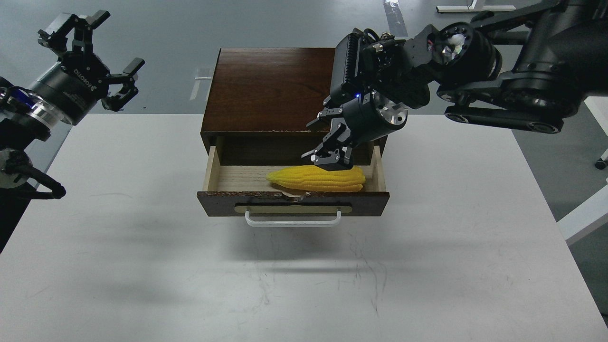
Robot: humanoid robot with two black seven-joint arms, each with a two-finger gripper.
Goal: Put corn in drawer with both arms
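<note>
The yellow corn (pixel 317 179) lies lengthwise in the open drawer (pixel 212 172) of the dark brown wooden box (pixel 270 85), tapered end to the left, against the drawer's front wall. My right gripper (pixel 330 159) hangs just above the corn's middle, fingers apart and holding nothing. My left gripper (pixel 88 50) is raised at the far left, well away from the box, fingers spread wide and empty.
The box stands at the far middle of the white table (pixel 142 266). The drawer's white bar handle (pixel 292 221) sticks out toward me. My right arm (pixel 503 90) spans above the box's right side. Grey floor lies beyond the table.
</note>
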